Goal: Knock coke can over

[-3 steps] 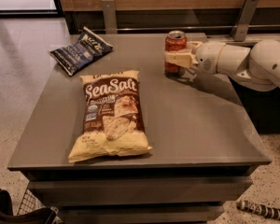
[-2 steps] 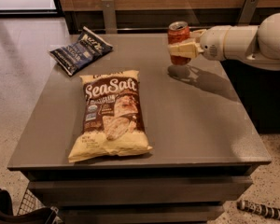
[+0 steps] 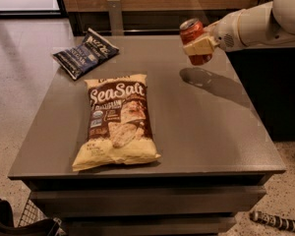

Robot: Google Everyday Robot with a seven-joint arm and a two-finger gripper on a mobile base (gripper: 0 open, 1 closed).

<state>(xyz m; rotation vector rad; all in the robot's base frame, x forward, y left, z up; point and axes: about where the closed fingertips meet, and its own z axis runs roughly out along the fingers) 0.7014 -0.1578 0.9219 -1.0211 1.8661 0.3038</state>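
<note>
The coke can, red with a silver top, hangs in the air above the far right part of the grey table, tilted a little. My gripper reaches in from the right on a white arm and is shut on the can, one cream finger across its front. The can's shadow lies on the table below it.
A large yellow and brown Sea Salt chip bag lies flat at the table's front middle. A dark blue chip bag lies at the far left corner. A dark counter stands to the right. A wire basket shows at the bottom left.
The gripper has lifted the can off the table, up and slightly right. The can stood on the table a second ago and now hangs above it.
</note>
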